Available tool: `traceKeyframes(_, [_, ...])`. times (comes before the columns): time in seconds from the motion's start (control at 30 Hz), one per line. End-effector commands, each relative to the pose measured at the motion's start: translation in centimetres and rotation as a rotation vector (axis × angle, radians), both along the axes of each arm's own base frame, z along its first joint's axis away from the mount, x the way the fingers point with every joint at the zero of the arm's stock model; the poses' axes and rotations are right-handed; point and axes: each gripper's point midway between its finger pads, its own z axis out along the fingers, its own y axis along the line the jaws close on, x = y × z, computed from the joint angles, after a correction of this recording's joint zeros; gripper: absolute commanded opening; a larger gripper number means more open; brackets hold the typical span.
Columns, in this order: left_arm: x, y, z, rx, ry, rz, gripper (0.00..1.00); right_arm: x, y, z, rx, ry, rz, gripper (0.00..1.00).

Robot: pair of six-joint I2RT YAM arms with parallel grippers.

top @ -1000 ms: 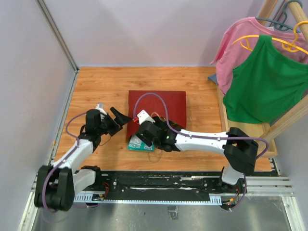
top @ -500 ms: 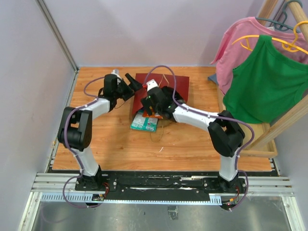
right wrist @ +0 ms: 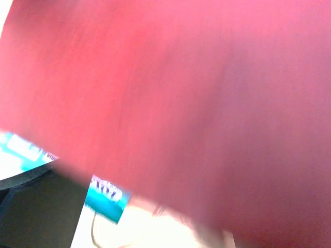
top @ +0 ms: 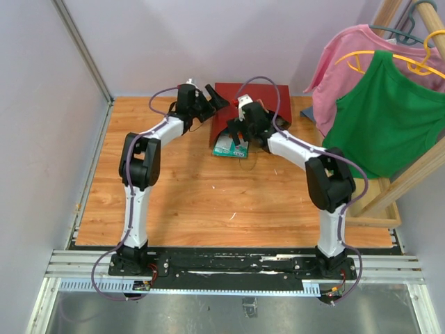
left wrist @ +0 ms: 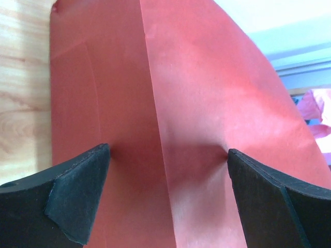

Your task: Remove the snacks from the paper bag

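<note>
The dark red paper bag (top: pixel 261 97) sits at the back of the wooden table, lying on its side, with its mouth toward me. A teal snack packet (top: pixel 229 147) pokes out of the mouth onto the table. My left gripper (top: pixel 215 103) is open at the bag's left side. In the left wrist view its wide-spread fingertips (left wrist: pixel 98 160) rest against the bag's creased red wall (left wrist: pixel 186 103). My right gripper (top: pixel 240 132) is at the bag's mouth, open. The blurred right wrist view shows red paper (right wrist: pixel 181 93), one dark finger (right wrist: pixel 36 212) and the teal packet (right wrist: pixel 106 199). Other snacks are hidden.
A pink shirt (top: pixel 344 56) and a green shirt (top: pixel 382 118) hang on a wooden rack (top: pixel 389 184) at the right edge. A grey wall (top: pixel 76 104) borders the table (top: pixel 208 202) on the left, another runs behind the bag.
Both arms have stretched from near the front edge toward the back wall. The paper bag and the teal packet moved back with them.
</note>
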Motion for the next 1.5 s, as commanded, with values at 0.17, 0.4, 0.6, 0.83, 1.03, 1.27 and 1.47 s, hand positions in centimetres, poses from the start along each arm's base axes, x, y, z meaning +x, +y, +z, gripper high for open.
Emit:
traceKeyframes(0.17, [-7.9, 8.3, 10.2, 0.274, -0.177, 0.176, 1.0, -12.7, 0.4, 6.0, 0.144, -0.011, 0.243, 0.98])
traceKeyframes(0.4, [-21.4, 13.8, 6.4, 0.233, -0.103, 0.157, 1.0, -25.0, -2.9, 2.6, 0.243, 0.032, 0.211, 0.98])
traceKeyframes(0.6, [-30.6, 12.1, 1.8, 0.221, -0.077, 0.105, 1.0, -30.0, -8.6, 0.0, 0.369, 0.008, 0.082, 0.98])
traceKeyframes(0.83, [-34.3, 12.8, 0.2, 0.186, -0.108, 0.113, 1.0, -31.2, -12.2, 0.4, 0.407, -0.06, -0.012, 0.98])
traceKeyframes(1.03, [-34.1, 11.6, 0.1, 0.2, -0.083, 0.035, 1.0, -31.2, -12.1, -0.3, 0.361, 0.007, -0.037, 0.98])
traceKeyframes(1.27, [-33.6, 10.8, 0.2, 0.166, -0.073, 0.02, 1.0, -30.9, -12.4, -0.8, 0.316, 0.042, -0.077, 0.98])
traceKeyframes(1.47, [-33.4, 8.4, 2.0, 0.043, -0.091, -0.055, 1.0, -31.1, -12.5, -0.6, 0.336, 0.033, -0.073, 0.98])
